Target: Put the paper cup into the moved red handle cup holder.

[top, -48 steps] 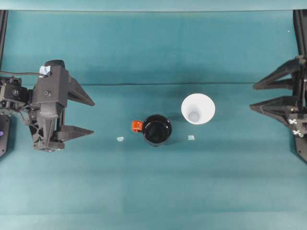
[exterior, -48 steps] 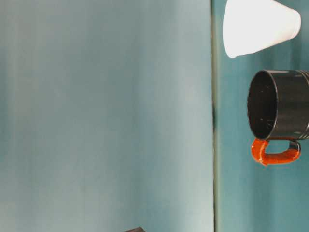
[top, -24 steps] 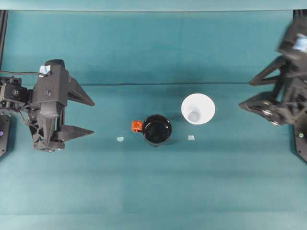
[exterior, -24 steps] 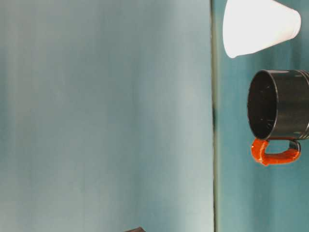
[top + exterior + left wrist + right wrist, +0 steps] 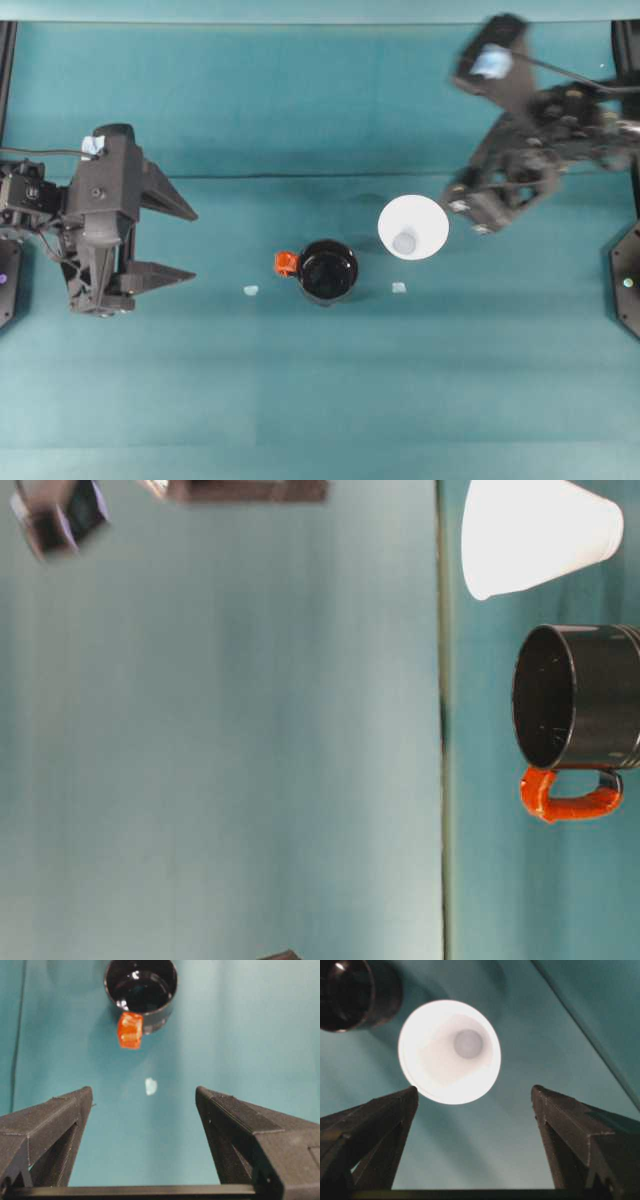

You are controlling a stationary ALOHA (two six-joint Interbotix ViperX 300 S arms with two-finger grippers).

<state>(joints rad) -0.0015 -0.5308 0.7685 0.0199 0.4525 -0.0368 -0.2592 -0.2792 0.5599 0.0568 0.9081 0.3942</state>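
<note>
Your right gripper (image 5: 475, 1097) is hanging spread wide and empty just beside the upright paper cup (image 5: 412, 227), on its far-right side, the nearer arm. Your left gripper (image 5: 144, 1097) is sitting wide, well apart. The red handle cup holder (image 5: 328, 271) is standing just left of the cup.

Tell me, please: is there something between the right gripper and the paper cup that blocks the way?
Nothing visible does. The right gripper is open with bare table before it, and the paper cup stands upright just ahead.
</note>
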